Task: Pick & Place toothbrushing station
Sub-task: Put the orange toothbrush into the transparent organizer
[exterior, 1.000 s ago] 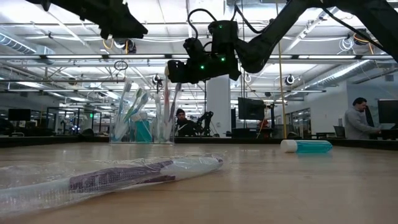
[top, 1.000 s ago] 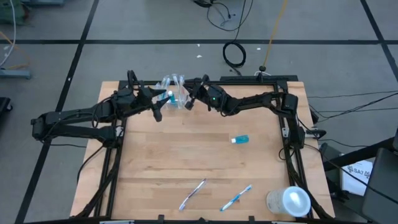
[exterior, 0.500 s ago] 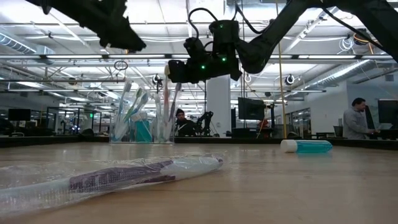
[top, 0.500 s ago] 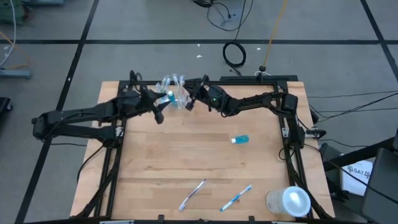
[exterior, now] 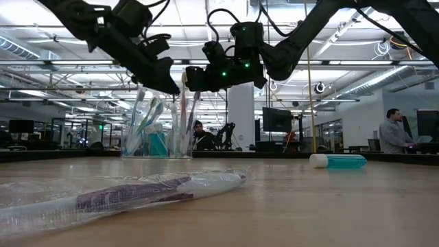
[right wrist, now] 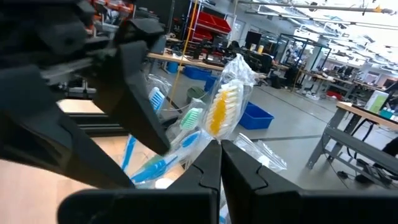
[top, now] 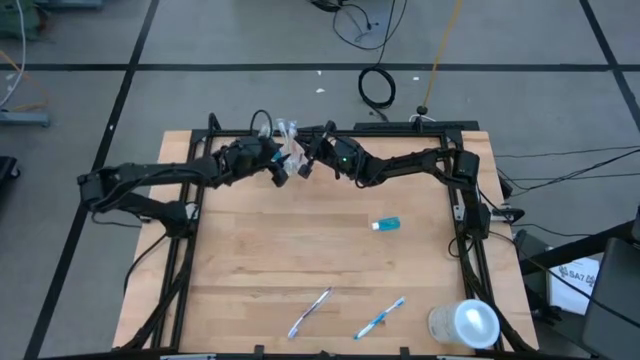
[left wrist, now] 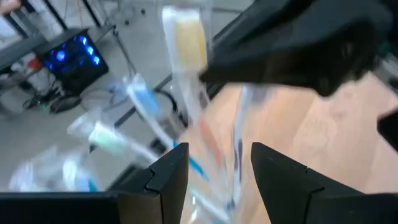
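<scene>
A clear cup (exterior: 158, 145) stands at the table's far edge with several wrapped toothbrushes (exterior: 145, 113) upright in it; their heads show in the high view (top: 290, 133). My left gripper (top: 281, 168) is open over the cup, its fingers (left wrist: 168, 177) on either side of the toothbrush tops without touching them. My right gripper (top: 305, 165) is shut on a wrapped toothbrush with yellow bristles (right wrist: 219, 106), just right of the cup. A teal toothpaste tube (top: 387, 224) lies on its side at mid-table. My right gripper pinches the yellow-bristled toothbrush between its two fingers, on the wrapped shaft just below the head (right wrist: 217, 142). The fingers come level from the table's right and lie across the brush. The brush stands upright, head above the fingers; its lower end is hidden among the other brushes.
Two wrapped toothbrushes (top: 309, 312) (top: 380, 317) lie near the table's front edge; one fills the low view's foreground (exterior: 137, 195). A whitish translucent cylinder (top: 465, 324) lies at the near right corner. People sit at desks in the room behind (exterior: 394, 130).
My left gripper has gone toward the table's right edge and down, from left of the cup to the toothbrush heads, so that it stands close beside the right gripper. The cup and brushes stay as they were.
</scene>
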Robot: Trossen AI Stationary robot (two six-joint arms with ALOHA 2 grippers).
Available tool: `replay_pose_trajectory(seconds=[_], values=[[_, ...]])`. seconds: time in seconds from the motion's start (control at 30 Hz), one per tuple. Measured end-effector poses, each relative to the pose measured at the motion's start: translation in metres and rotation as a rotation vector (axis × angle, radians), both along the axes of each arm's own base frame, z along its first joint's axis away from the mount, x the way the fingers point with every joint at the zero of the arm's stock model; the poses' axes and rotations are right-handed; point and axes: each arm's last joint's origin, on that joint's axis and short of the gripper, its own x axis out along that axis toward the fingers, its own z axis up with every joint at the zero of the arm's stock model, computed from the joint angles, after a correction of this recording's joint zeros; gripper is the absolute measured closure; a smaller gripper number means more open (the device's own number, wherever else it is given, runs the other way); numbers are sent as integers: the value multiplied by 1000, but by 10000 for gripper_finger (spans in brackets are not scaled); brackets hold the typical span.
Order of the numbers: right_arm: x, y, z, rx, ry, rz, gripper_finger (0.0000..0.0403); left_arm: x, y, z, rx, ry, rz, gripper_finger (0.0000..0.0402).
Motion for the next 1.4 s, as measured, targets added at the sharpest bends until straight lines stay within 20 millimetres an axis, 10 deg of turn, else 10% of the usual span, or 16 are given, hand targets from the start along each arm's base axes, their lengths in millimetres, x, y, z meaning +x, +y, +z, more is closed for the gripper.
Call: replay_pose_trajectory(seconds=[0.73,1.4], values=[[1,2,2,-21,-7,84,403,-36,23,31,100,-60,-258,220],[1,3,2,-25,-18,85,403,-17,52,-4,0,-79,-296,247]])
